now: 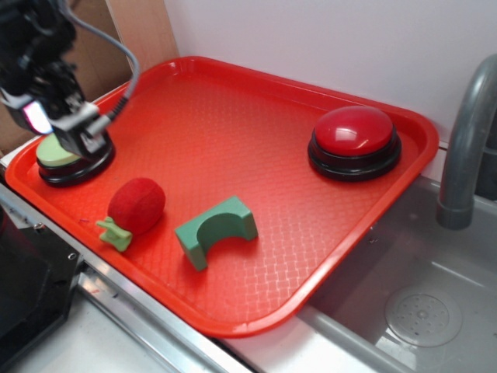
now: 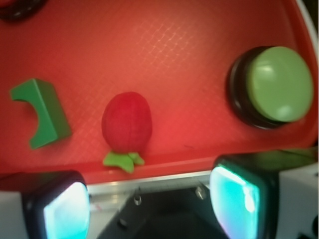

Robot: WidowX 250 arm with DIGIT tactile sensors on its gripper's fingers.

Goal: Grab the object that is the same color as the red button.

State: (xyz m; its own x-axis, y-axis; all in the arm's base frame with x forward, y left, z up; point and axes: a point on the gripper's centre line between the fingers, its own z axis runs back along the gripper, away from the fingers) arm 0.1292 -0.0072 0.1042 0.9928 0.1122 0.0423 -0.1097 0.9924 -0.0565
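The object, a small fuzzy red toy fruit (image 1: 137,204) with a light green leafy stem, lies near the front left of the red tray (image 1: 233,116). In the wrist view the fruit (image 2: 126,122) sits ahead of my gripper (image 2: 152,204), stem toward me. The glossy red button (image 1: 354,132) on its black base stands at the tray's far right. My gripper (image 1: 81,132) hovers at the left, above the pale green button (image 1: 58,154), open, nothing between its fingers (image 2: 239,201).
A green arch-shaped block (image 1: 215,229) lies right of the fruit; in the wrist view this block (image 2: 42,114) is at left and the green button (image 2: 279,84) at right. A grey faucet (image 1: 466,140) and sink (image 1: 419,311) lie right of the tray. A dark box (image 1: 27,287) sits at front left.
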